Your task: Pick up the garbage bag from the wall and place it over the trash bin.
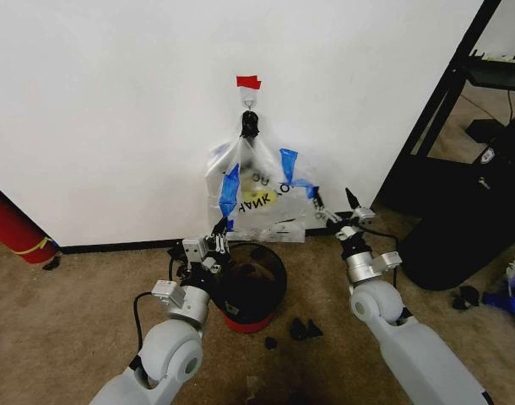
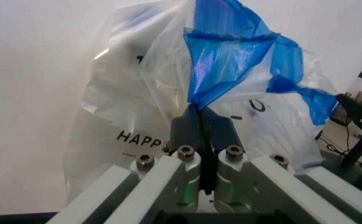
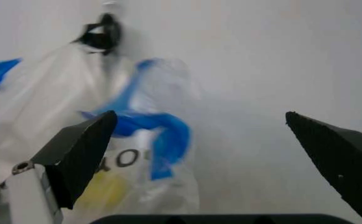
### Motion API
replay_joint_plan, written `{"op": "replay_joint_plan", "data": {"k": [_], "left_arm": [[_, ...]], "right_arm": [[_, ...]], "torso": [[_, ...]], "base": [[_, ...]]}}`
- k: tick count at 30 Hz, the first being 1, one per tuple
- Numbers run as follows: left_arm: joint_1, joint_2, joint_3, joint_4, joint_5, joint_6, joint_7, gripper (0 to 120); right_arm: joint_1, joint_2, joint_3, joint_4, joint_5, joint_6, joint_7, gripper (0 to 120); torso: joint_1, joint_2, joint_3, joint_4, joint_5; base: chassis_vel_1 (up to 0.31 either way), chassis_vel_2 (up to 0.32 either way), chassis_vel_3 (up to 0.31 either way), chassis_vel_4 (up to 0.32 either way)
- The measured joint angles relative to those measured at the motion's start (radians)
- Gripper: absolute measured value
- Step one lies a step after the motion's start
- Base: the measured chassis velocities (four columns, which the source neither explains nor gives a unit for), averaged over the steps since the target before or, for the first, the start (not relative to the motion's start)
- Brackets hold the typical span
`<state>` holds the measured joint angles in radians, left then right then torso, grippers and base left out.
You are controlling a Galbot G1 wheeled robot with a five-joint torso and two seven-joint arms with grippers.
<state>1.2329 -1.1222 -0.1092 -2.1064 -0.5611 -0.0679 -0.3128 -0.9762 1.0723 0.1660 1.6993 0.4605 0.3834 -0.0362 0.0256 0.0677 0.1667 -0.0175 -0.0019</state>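
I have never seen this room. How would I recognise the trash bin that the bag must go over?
Find the white wall, where the garbage bag with blue patches hangs from a small hook under red tape. On the carpet directly below the bag stands the trash bin. It is small, round and black with a red base, unlike the larger black bin to the right.
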Motion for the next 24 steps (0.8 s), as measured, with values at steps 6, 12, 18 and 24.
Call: {"op": "replay_joint_plan", "data": {"k": [6, 12, 18, 24], "left_arm": [[0.005, -0.001, 0.000, 0.002, 0.006, -0.002, 0.000, 0], [0.007, -0.005, 0.000, 0.005, 0.013, -0.004, 0.001, 0], [0.007, -0.008, 0.000, 0.011, 0.018, -0.007, 0.001, 0], [0.011, -0.016, 0.002, 0.014, 0.030, -0.010, 0.002, 0]], "right_arm": [[0.061, -0.072, -0.022, -0.004, -0.120, 0.026, -0.151, 100], [0.174, -0.133, -0.034, -0.001, -0.243, 0.021, -0.234, 100], [0.285, -0.205, -0.060, -0.007, -0.320, -0.041, -0.271, 100], [0.368, -0.265, -0.099, -0.033, -0.298, -0.110, -0.385, 100]], "torso": [[0.000, 0.000, 0.000, -0.0002, 0.0001], [0.000, 0.000, 0.000, 0.0001, 0.0000], [0.000, 0.000, 0.000, 0.0000, 0.0002], [0.000, 0.000, 0.000, -0.0002, 0.0001]], "base": [[0.000, 0.000, 0.000, 0.000], [0.000, 0.000, 0.000, 0.000], [0.000, 0.000, 0.000, 0.000], [0.000, 0.000, 0.000, 0.000]]}}
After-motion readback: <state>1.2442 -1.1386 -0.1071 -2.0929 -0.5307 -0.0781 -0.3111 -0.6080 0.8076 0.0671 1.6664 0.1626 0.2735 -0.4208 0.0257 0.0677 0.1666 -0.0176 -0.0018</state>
